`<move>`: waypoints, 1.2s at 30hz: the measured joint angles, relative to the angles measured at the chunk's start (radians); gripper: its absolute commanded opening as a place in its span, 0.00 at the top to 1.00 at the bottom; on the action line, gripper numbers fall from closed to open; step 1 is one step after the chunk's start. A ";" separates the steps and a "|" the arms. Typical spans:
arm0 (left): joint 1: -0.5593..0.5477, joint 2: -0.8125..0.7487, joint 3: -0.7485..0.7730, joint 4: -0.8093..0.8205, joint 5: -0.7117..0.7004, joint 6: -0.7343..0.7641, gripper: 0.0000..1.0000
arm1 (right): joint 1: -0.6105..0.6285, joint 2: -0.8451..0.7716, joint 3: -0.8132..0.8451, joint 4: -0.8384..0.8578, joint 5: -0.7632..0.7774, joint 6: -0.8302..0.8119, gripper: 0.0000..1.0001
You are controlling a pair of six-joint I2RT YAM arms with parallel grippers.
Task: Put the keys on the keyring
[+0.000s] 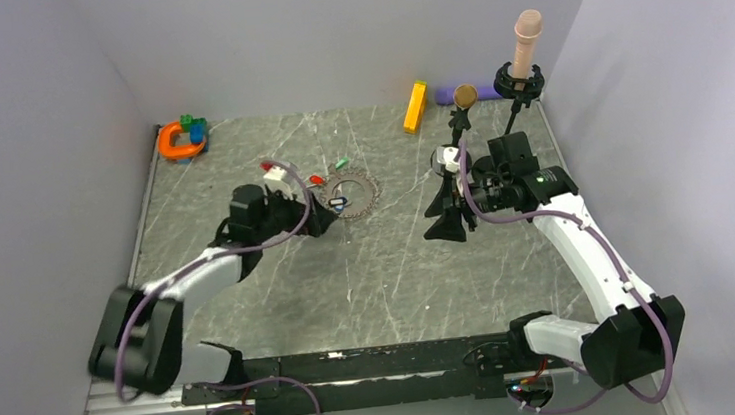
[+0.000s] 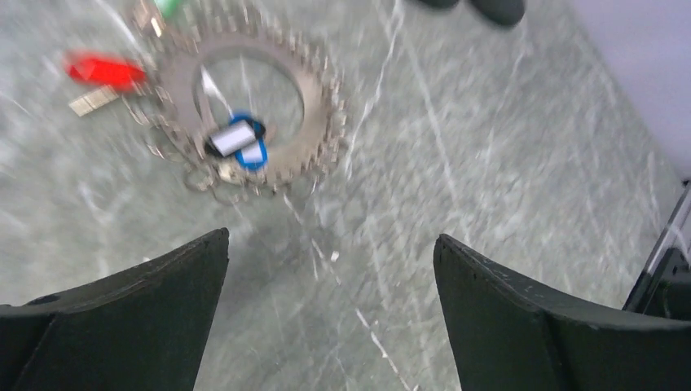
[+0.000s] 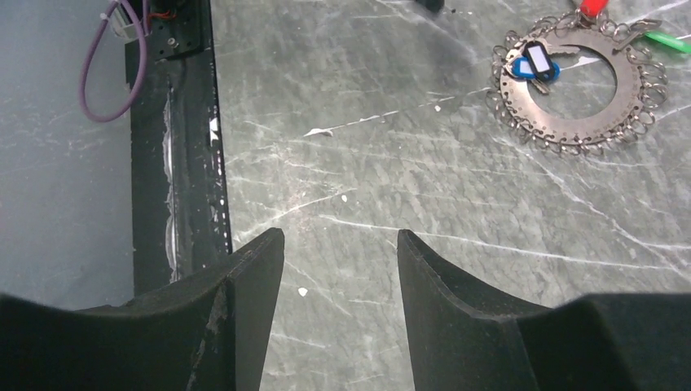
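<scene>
**Silvery keyring just ahead of a wide-open left gripper**

From above: keyring (image 1: 354, 194) flat on the grey marbled counter (image 1: 350, 279), left of centre. Blue key (image 1: 340, 209) and white-faced key (image 1: 335, 203) at its near-left rim, just beside the left gripper (image 1: 327, 216). Red key (image 1: 317, 180) and green key (image 1: 342, 164) at the far rim. Right gripper (image 1: 445, 226) well apart to the right, pointing left over bare stone.

From the left wrist, blurred: keyring (image 2: 318, 122) ahead and left of the left gripper (image 2: 330, 240). Jaws spread wide, holding nothing. Blue key (image 2: 254, 153) and white-faced key (image 2: 232, 137) overlapping on the near inner edge. Red key (image 2: 102, 69) outside the rim.

From the right wrist: keyring (image 3: 562, 130) far off at upper right. Right gripper (image 3: 341, 236) about half open, empty.
</scene>
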 measured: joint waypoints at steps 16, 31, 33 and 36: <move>0.377 -0.842 -0.064 -0.344 0.137 -0.229 0.01 | -0.075 -0.146 -0.038 0.043 0.207 0.141 0.00; 0.385 -1.058 0.285 -0.946 0.071 -0.010 0.01 | -0.323 -0.314 0.322 0.042 0.430 0.450 0.00; 0.385 -1.059 0.313 -0.959 0.074 -0.005 0.01 | -0.362 -0.323 0.347 0.046 0.390 0.478 0.00; 0.384 -1.061 0.344 -0.983 0.075 0.008 0.00 | -0.420 -0.344 0.346 0.065 0.338 0.534 0.00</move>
